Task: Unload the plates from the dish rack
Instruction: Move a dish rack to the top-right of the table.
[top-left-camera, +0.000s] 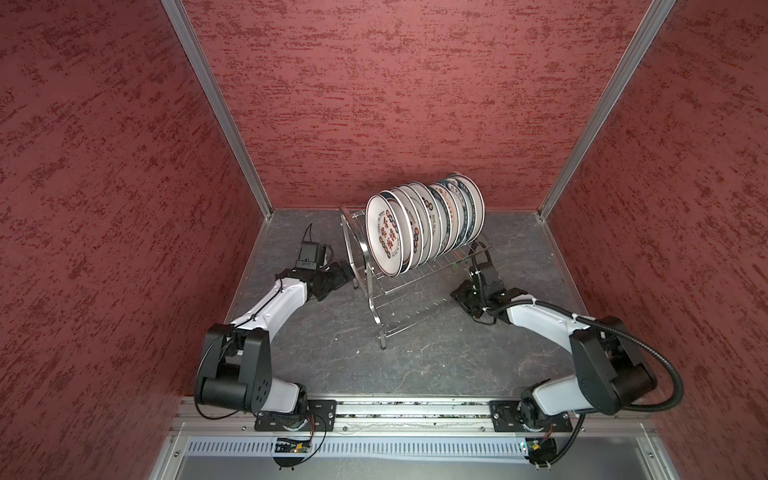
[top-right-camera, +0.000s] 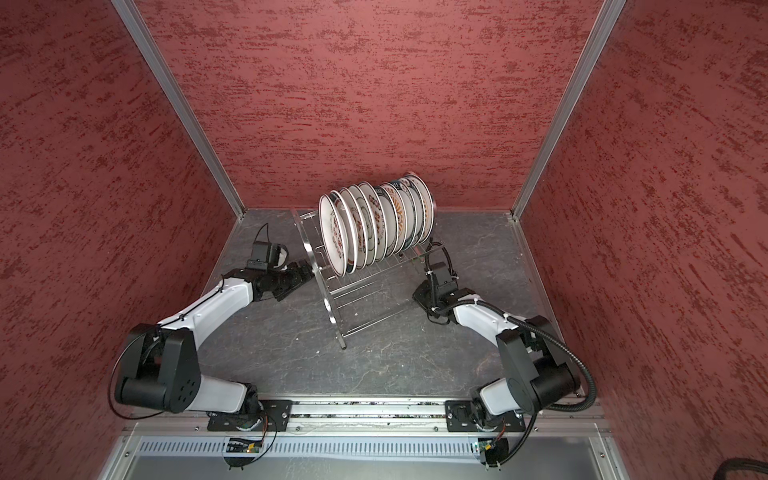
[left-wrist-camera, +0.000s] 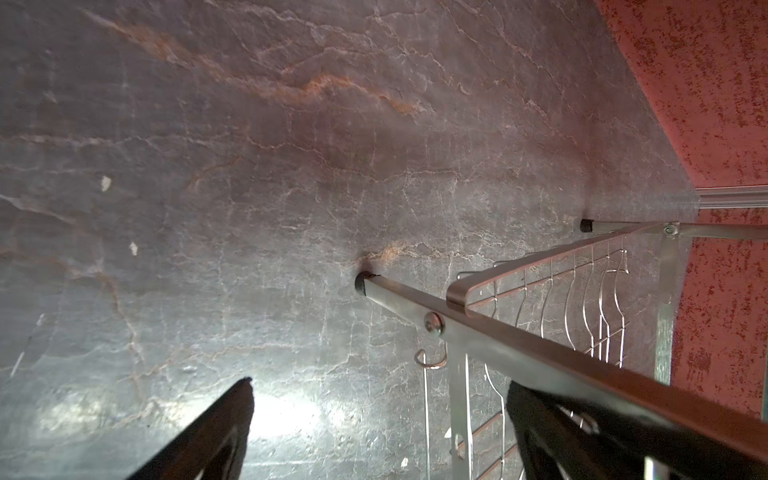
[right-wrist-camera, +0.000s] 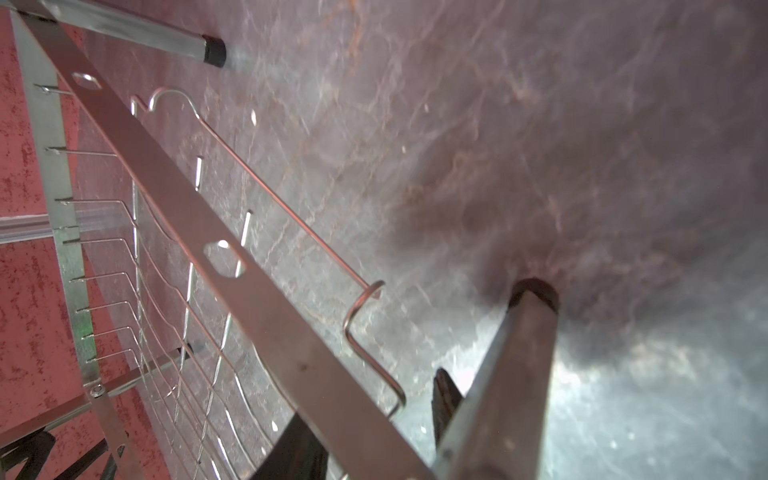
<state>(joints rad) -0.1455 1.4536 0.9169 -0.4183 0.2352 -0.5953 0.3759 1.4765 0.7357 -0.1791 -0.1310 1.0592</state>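
The dish rack stands mid-table, a shiny two-tier steel wire frame. Several white printed plates stand on edge in its upper shelf. My left gripper is open at the rack's left end. A leg bar crosses over one finger and a thin upright strut stands between the jaws. My right gripper is low at the rack's right end. Its jaws are apart, partly hidden behind a flat rack bar and a leg tube.
The dark marbled tabletop is boxed in by red textured walls on three sides, with aluminium corner posts. Both arm bases sit on a rail along the front edge. No plates lie on the tabletop.
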